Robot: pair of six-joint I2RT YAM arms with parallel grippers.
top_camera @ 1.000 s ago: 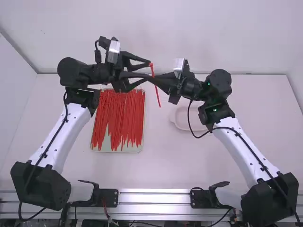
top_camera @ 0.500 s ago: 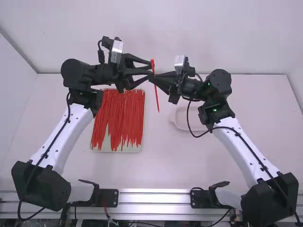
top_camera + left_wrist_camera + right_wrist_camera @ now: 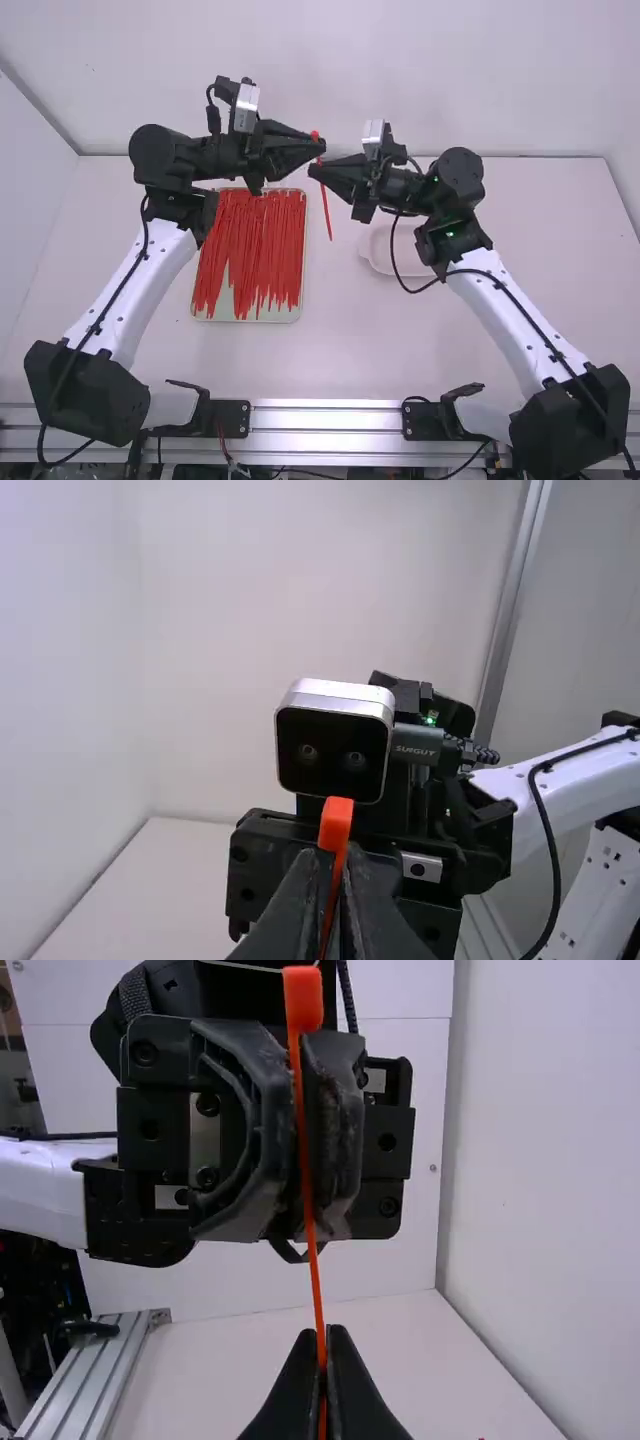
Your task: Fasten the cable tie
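Note:
A single red cable tie [image 3: 326, 205] hangs in the air above the back of the table, held between both arms. My left gripper [image 3: 318, 152] is shut on it just below its head, which sticks up above the fingers. My right gripper [image 3: 312, 170] faces it tip to tip and is shut on the strap slightly lower; the tail dangles free. In the left wrist view the tie's head [image 3: 336, 825] rises out of my shut left gripper [image 3: 323, 865]. In the right wrist view the strap [image 3: 312, 1260] runs from my shut right gripper [image 3: 320, 1340] up through the left gripper [image 3: 300, 1110].
A flat tray [image 3: 245, 318] piled with several red cable ties lies under the left arm. A white dish [image 3: 385, 255] sits below the right gripper. The metal rail [image 3: 320, 415] runs along the front edge.
The left gripper's fingers, spread wide earlier, have shut on the tie near its head. The tie has swung more upright and the right gripper has shifted slightly left.

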